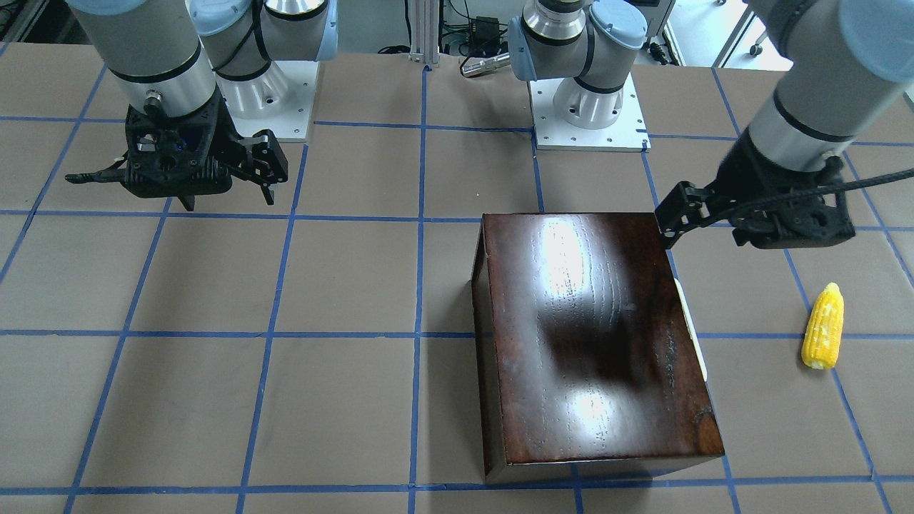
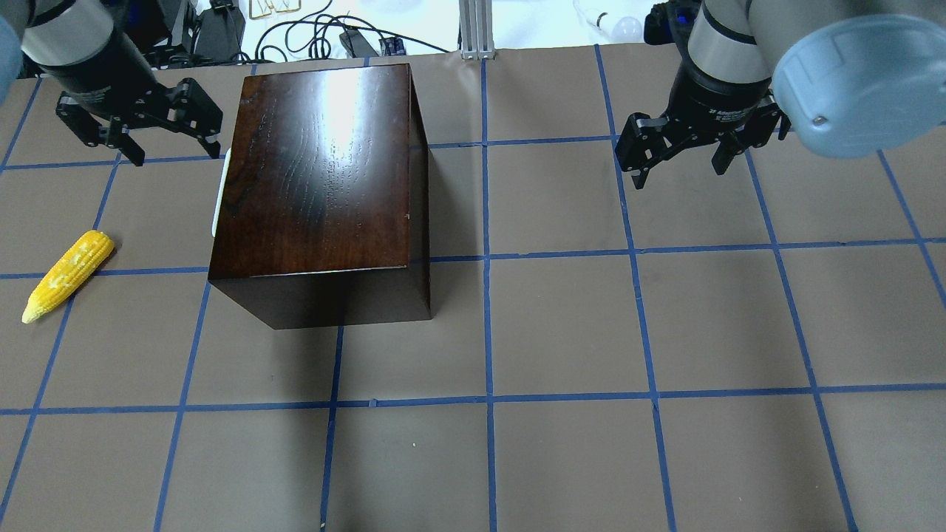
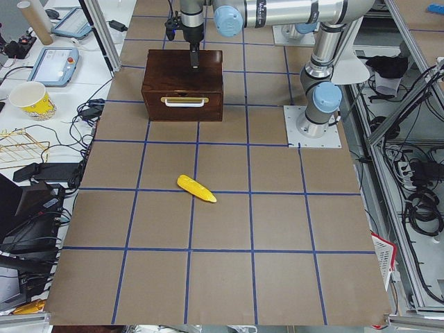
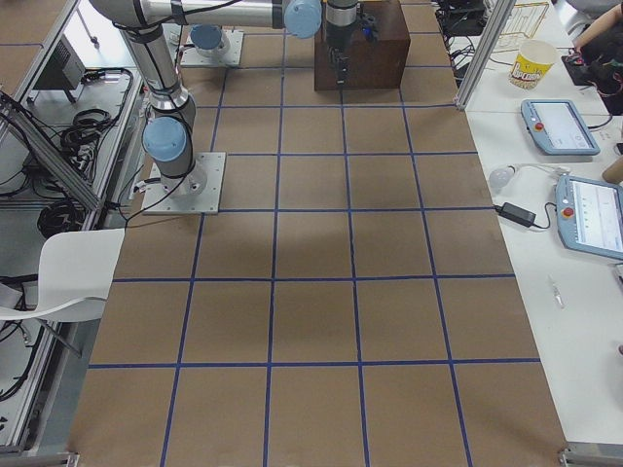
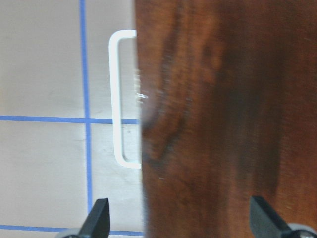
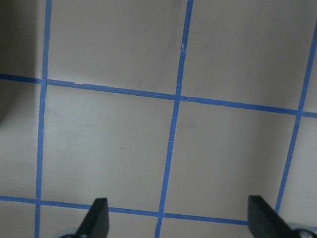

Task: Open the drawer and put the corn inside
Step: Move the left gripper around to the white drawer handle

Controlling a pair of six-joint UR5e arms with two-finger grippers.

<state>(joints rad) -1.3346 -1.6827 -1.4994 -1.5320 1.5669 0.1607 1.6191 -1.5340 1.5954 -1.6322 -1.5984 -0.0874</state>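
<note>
The glossy dark-brown box [image 2: 318,170] stands on the table's left half. Its drawer is shut, and the white handle [image 2: 219,192] faces left; the handle also shows in the left wrist view [image 5: 119,99] and the front-facing view [image 1: 691,325]. The yellow corn [image 2: 68,273] lies on the table left of the box, apart from it, and shows in the front-facing view [image 1: 823,326] too. My left gripper [image 2: 176,151] is open and empty, hovering above the box's far-left corner near the handle side. My right gripper [image 2: 680,171] is open and empty over bare table at the far right.
The brown table is marked with a grid of blue tape [image 2: 485,255]. The two arm bases [image 1: 589,107] [image 1: 268,93] stand at the robot's side. Cables and a side bench with tablets and a paper cup [image 3: 31,100] lie beyond the table's edges.
</note>
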